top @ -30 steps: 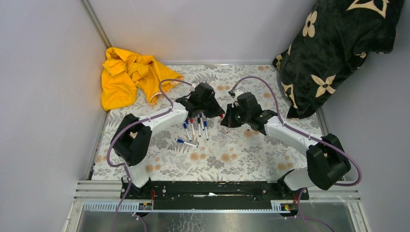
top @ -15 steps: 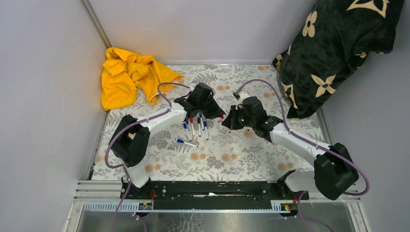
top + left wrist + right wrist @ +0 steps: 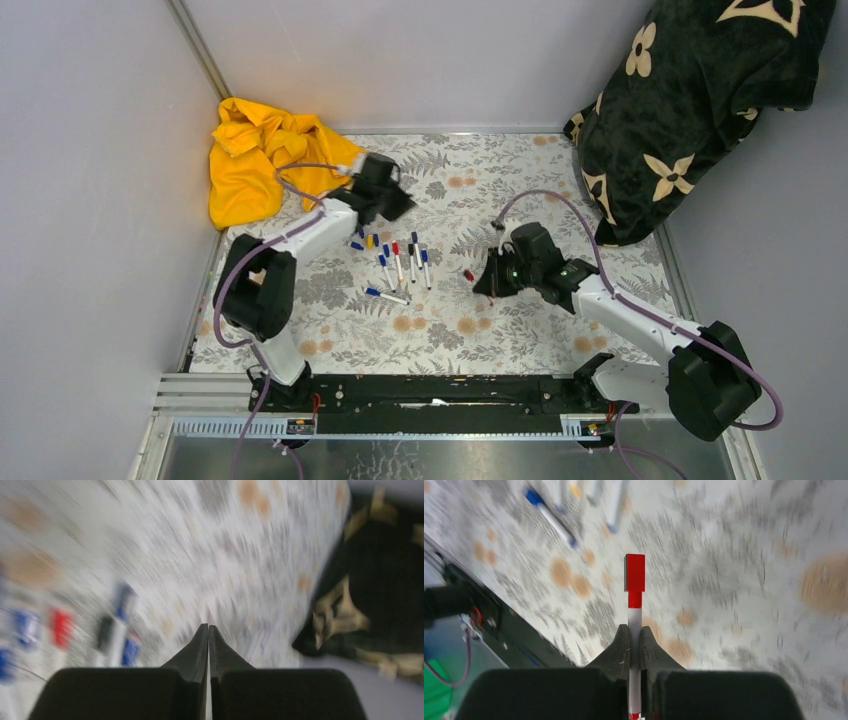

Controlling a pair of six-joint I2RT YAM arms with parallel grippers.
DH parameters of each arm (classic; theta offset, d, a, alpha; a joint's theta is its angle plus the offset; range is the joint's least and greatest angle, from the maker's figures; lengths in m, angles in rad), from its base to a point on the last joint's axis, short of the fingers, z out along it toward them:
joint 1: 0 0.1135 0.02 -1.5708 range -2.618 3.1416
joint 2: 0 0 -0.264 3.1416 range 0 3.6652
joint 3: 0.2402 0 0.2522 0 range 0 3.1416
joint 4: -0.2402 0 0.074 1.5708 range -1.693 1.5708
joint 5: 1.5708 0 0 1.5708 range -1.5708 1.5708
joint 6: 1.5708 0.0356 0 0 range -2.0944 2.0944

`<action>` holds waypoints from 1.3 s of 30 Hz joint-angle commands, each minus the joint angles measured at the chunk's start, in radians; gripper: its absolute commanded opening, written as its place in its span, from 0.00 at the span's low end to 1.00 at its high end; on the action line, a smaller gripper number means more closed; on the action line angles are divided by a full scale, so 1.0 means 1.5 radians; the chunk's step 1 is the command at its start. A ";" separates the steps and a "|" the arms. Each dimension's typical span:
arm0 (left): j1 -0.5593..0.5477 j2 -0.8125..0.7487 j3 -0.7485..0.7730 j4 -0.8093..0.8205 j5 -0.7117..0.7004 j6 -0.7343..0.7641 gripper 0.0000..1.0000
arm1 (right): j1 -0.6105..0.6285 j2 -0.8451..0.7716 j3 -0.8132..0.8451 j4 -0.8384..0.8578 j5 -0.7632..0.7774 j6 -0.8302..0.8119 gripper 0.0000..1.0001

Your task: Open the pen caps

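Floral tabletop (image 3: 450, 335), yellow cloth (image 3: 250, 160) at upper left. Left of centre, a cluster of pens (image 3: 400, 265). Right of centre, right gripper (image 3: 634, 632) pinching a white pen (image 3: 634, 615), red cap (image 3: 634, 572) on. Upper left, left gripper (image 3: 208, 630) pressed together, empty.

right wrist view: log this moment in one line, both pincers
right pincer: shut on pen, red cap on | left pincer: shut, empty | other pens: lying on table
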 commanded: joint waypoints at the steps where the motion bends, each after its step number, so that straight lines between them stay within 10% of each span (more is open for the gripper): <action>1: 0.083 -0.005 0.000 0.011 -0.168 -0.002 0.00 | 0.005 -0.029 -0.039 -0.138 -0.039 0.005 0.00; 9: 0.082 0.009 0.009 0.030 -0.079 0.009 0.00 | 0.005 -0.030 -0.023 -0.137 -0.008 -0.001 0.00; 13: 0.068 0.000 -0.001 0.028 -0.017 0.022 0.32 | 0.005 -0.001 0.022 -0.136 0.008 -0.014 0.00; 20: 0.041 -0.018 -0.050 0.081 0.085 0.026 0.60 | 0.006 0.068 0.099 -0.107 0.010 -0.019 0.00; 39: -0.021 -0.013 -0.103 0.141 0.220 -0.021 0.52 | -0.014 0.175 0.207 -0.042 0.023 -0.027 0.00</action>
